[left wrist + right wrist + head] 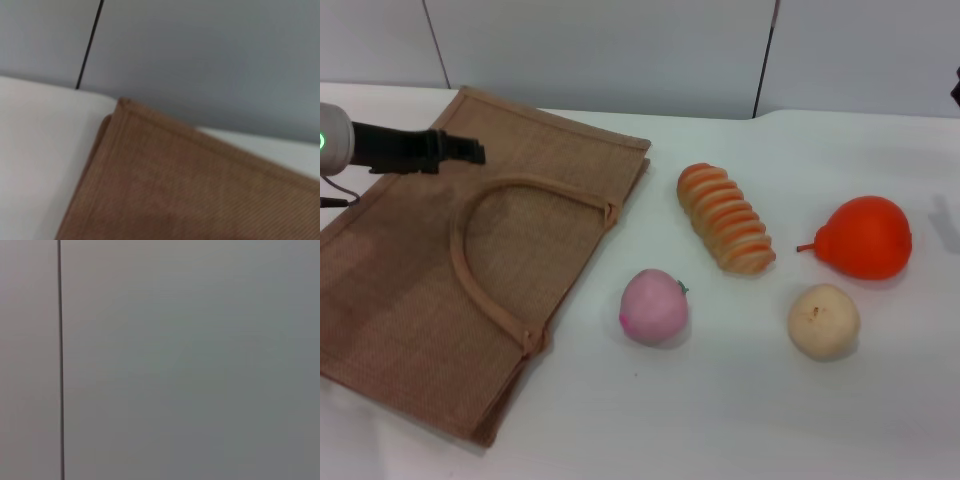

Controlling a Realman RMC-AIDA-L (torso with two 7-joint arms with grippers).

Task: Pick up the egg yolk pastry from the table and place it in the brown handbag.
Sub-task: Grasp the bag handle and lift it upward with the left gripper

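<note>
Egg yolk pastry [824, 321]: pale cream ball with small brown specks on top, lying free on the white table [740, 420]; nothing touches it. It is well apart from the left gripper, far across the table on the robot's right side and nearer to the robot than the gripper is.
Brown handbag [440, 270]: flat burlap tote lying on the table at the robot's left side, its looped handle [485, 250] resting on top of the cloth. The left gripper is above its far part.
Handbag in left wrist view: only a far corner [122, 105] of the cloth shows, with the white table beside it and the grey wall [200, 50] behind.
Left gripper [470, 152]: dark, reaching in from the left edge of the head view over the far side of the bag. I cannot tell if its fingers are open or closed; it carries nothing that I can see.
Right gripper: not visible; the right wrist view shows only the grey wall with one dark seam [60, 360].
Pink ball [655, 306]: on the table just beside the bag's near right edge, between the bag and the pastry.
Striped bread loaf [725, 231]: ridged, orange and cream, beyond the pink ball, to the right of the gripper and apart from it.
Orange pear [865, 237]: just beyond the pastry, close to it but not touching; the thing farthest from the gripper.
</note>
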